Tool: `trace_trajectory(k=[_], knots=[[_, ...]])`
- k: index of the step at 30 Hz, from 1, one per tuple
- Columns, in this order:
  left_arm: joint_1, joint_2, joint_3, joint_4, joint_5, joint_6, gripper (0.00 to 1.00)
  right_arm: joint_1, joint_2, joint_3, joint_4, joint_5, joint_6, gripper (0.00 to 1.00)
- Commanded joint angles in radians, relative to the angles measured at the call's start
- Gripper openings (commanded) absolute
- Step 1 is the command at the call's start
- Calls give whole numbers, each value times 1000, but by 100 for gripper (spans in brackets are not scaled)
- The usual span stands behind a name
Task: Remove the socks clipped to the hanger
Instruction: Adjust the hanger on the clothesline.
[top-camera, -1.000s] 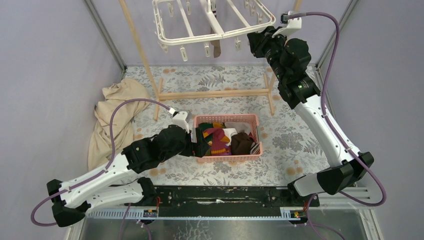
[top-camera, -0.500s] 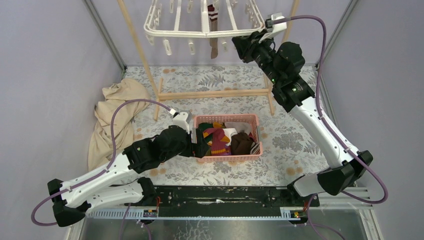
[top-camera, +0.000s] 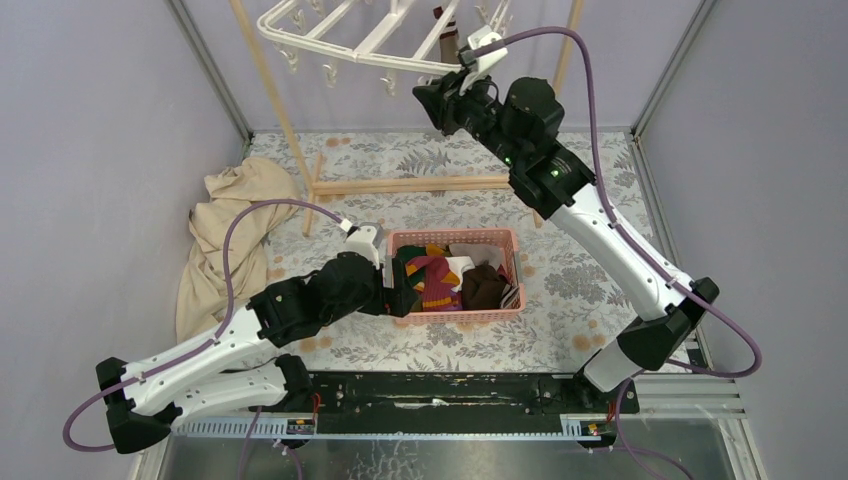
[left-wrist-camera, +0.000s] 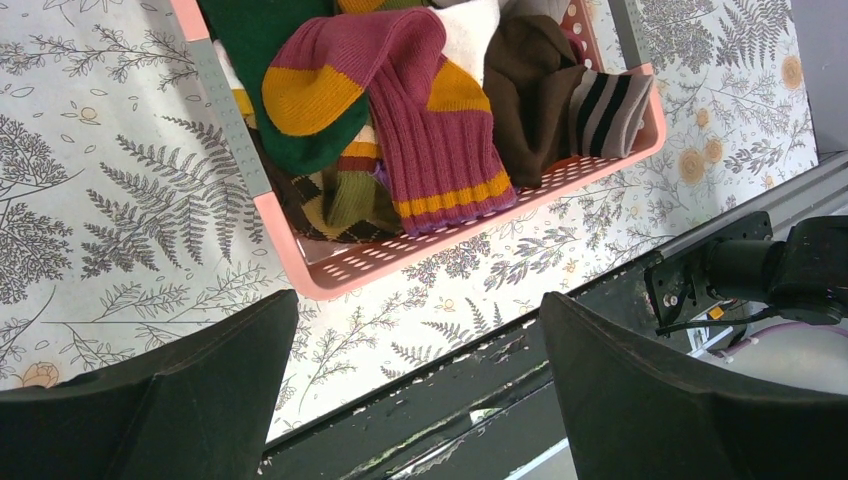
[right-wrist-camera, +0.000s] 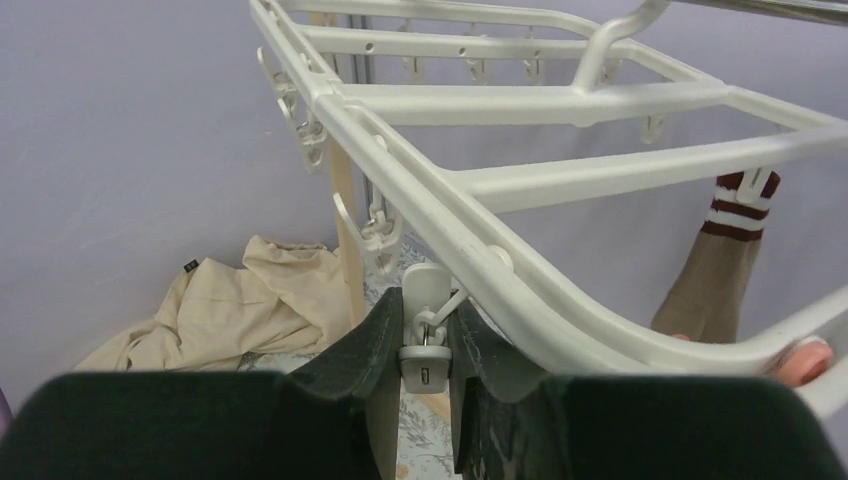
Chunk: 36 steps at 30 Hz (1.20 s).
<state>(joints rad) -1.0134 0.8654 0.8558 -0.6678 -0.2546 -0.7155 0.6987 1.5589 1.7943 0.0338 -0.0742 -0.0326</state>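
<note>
Tabletop (top-camera: 600, 280) basket (top-camera: 455, 235) is filled with socks (top-camera: 440, 280); one sock (right-wrist-camera: 725, 260) is left on the hanger (right-wrist-camera: 560, 100), a clip (right-wrist-camera: 425, 362) pinched by the right gripper (right-wrist-camera: 427, 322), left gripper (left-wrist-camera: 418, 305) spread.

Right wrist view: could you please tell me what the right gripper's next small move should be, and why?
Probably stay shut and keep pulling the hanger round to bring the tan striped sock nearer. The right gripper is shut on an empty clip of the hanger, holding no sock, while that sock hangs clipped further along the frame.

Overhead rear view, two wrist close-ups
</note>
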Motion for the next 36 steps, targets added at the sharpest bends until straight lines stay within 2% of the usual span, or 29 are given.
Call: trace_trajectory(k=[1, 17, 22, 25, 30, 36], knots=[[4, -12, -12, 24, -21, 8, 99, 70, 42, 97, -53, 28, -100, 16], [7, -22, -15, 19, -23, 3, 99, 221, 96, 141, -96, 168, -223, 18], [7, -59, 9, 20, -44, -7, 99, 222, 24, 55, -49, 235, -214, 18], [7, -64, 85, 14, -78, 10, 99, 222, -19, 17, -43, 268, -221, 18], [9, 8, 299, 52, -208, 71, 99, 220, -58, -9, -53, 337, -244, 18], [39, 159, 561, 214, -271, 274, 99, 194, -89, -18, -82, 386, -230, 17]])
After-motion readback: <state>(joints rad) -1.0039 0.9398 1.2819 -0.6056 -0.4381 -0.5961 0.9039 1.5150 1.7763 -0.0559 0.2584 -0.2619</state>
